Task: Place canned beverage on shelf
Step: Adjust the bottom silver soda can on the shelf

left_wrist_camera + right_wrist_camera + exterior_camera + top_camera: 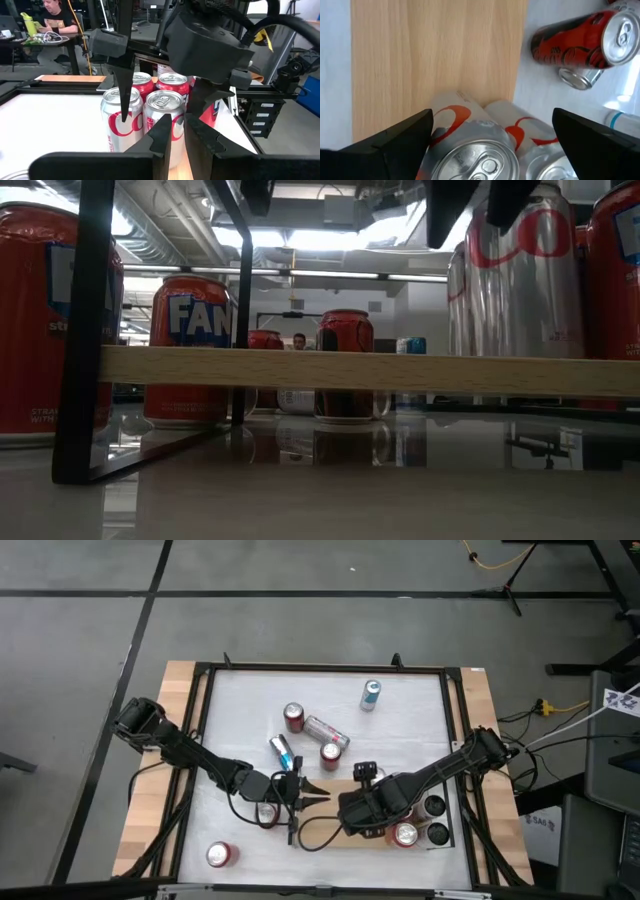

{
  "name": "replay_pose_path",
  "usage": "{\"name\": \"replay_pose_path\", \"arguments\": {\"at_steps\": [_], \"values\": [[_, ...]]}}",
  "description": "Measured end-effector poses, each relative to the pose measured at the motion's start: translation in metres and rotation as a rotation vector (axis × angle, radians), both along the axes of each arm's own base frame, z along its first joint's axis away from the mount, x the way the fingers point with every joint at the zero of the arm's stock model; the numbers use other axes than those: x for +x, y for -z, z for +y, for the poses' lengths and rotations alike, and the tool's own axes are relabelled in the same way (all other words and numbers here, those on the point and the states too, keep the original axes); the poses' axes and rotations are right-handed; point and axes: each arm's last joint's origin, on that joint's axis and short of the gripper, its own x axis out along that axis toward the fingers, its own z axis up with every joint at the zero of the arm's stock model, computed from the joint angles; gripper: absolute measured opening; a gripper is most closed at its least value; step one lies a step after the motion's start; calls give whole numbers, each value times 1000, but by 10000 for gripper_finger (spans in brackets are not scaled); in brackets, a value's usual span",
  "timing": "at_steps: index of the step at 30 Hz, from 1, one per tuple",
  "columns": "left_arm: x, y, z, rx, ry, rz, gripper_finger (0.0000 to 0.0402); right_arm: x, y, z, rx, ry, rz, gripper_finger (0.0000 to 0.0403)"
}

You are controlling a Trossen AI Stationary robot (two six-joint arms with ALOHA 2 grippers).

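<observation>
Looking down from overhead, I see the shelf [340, 802] lying on the white table [240, 710] at its near edge, its right end holding a cluster of upright cans [428, 821] that includes a red-topped one [405, 834] and two dark-topped ones. My right gripper [365, 773] hangs over the shelf with its fingers spread wide; its wrist camera looks straight down between them at a silver-and-red can [470, 150] standing on the wood, untouched by either finger, with a second such can [540, 150] touching it. That same camera catches a red can standing upright off the shelf's edge, which the table-level camera shows beyond the board. The level camera also shows a red Fanta can [190, 350] and another red can [345, 365] beyond the shelf, and a tall silver can [515, 280] on top of it. My left gripper [318, 791] reaches toward the shelf's left end, raised and nearly level, its fingers pinched together on nothing; its wrist camera faces the shelved cans and the right gripper above them. A person [52, 15] sits at a desk beyond the table.
</observation>
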Motion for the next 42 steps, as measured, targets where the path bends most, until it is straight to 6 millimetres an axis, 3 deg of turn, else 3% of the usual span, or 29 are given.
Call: {"name": "replay_pose_path", "arguments": {"at_steps": [25,30,36,42], "values": [[0,0,0,0,0,0,45,5,-1,-1,-54,30,-83,399],[0,0,0,0,0,0,45,4,-3,0,-32,8,-62,399],[0,0,0,-1,-1,-2,45,3,-18,2,36,-52,-57,399],[0,0,0,-1,-1,-2,45,-2,-13,2,71,-96,35,399]]}}
